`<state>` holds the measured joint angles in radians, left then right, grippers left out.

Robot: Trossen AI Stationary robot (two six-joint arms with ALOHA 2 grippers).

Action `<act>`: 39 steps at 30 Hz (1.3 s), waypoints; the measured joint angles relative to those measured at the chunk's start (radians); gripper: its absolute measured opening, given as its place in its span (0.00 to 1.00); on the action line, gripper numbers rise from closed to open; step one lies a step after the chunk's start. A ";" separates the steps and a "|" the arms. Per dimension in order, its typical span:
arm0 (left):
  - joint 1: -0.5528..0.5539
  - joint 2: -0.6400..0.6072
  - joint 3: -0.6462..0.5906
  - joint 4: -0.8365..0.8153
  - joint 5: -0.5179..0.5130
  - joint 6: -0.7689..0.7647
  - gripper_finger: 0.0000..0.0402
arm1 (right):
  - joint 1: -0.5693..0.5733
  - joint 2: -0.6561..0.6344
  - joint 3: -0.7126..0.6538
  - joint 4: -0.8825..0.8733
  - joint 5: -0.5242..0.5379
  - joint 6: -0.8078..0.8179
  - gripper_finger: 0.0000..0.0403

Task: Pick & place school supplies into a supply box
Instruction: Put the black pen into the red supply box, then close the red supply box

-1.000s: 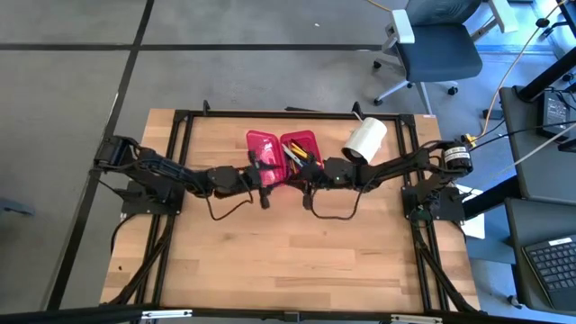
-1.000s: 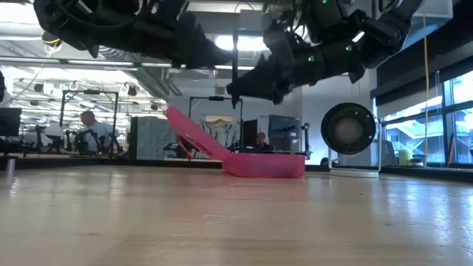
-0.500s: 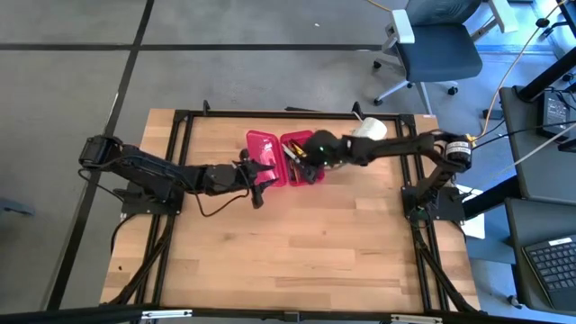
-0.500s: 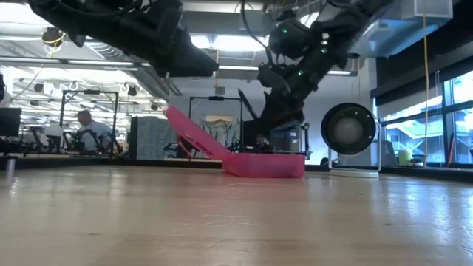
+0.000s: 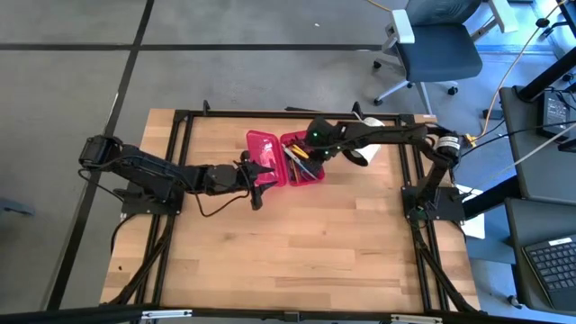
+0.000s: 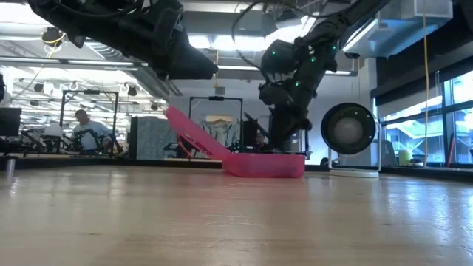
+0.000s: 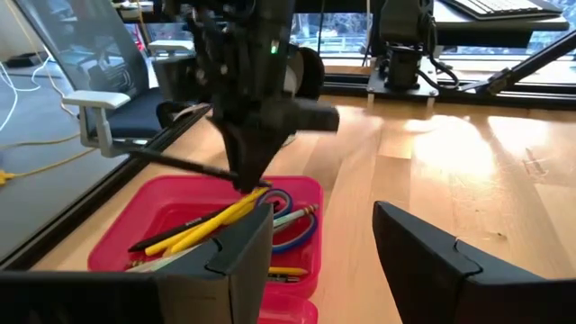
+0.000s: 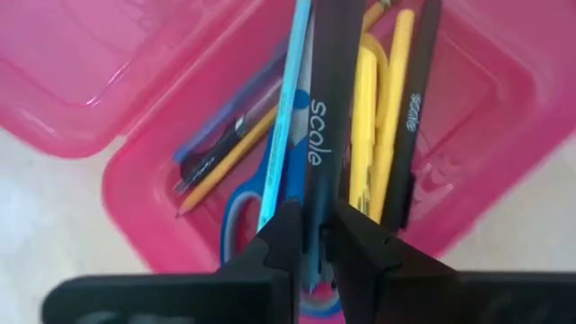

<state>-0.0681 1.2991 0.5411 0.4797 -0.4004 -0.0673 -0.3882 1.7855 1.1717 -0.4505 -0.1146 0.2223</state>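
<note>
The pink supply box [image 5: 270, 148] lies open at the far middle of the table, its lid half [image 6: 191, 133] leaning up beside the tray [image 6: 262, 164]. In the tray lie yellow pencils [image 8: 369, 135], blue-handled scissors [image 8: 241, 211] and a black pen [image 8: 411, 117]. My right gripper [image 5: 312, 155] points steeply down over the tray, shut on another black pen [image 8: 321, 108]. My left gripper [image 7: 324, 243] hangs open and empty just by the lid's near edge [image 5: 261, 175]. My right gripper pinches the black pen [image 8: 317, 193] between its two fingers [image 8: 283, 238], near one end. The fingers slant down from the table's right, with the pen running on past their tips. The pen's free length [image 7: 175, 162] slants above the tray.
A big white roll [image 5: 369, 151] lies right of the box, partly under my right arm. A black frame rail [image 5: 270, 114] runs along the table's far edge. Bare wood fills the near half of the table [image 5: 288, 243].
My right gripper has swung from the box's near side toward the far edge, over the tray, and has tipped from nearly level to steeply down. The black pen went with it, from upright to slanting over the tray.
</note>
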 joint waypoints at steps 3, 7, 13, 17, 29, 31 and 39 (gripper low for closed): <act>0.000 0.000 0.000 0.000 0.000 0.001 0.46 | 0.000 0.035 0.000 0.036 -0.002 -0.005 0.12; 0.000 0.000 0.000 -0.005 0.000 0.002 0.47 | -0.002 0.075 0.000 0.037 -0.012 -0.006 0.12; 0.000 0.000 0.000 -0.006 -0.005 0.002 0.46 | -0.002 0.094 0.000 0.039 -0.011 -0.022 0.13; 0.000 -0.001 0.000 -0.005 -0.007 0.002 0.47 | -0.002 0.094 0.000 0.040 -0.011 -0.025 0.16; -0.004 -0.274 0.000 -0.515 -0.024 -0.367 0.47 | -0.002 0.094 0.000 0.040 -0.011 -0.048 0.32; -0.004 -0.303 0.000 -0.653 -0.036 -0.455 0.46 | -0.002 0.094 0.000 0.040 -0.011 -0.048 0.33; 0.000 -0.273 0.000 -0.857 -0.084 -0.616 0.47 | -0.002 0.094 0.000 0.042 -0.010 -0.048 0.34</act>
<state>-0.0678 1.0266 0.5411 -0.3776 -0.4849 -0.6834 -0.3901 1.8793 1.1717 -0.4084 -0.1246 0.1745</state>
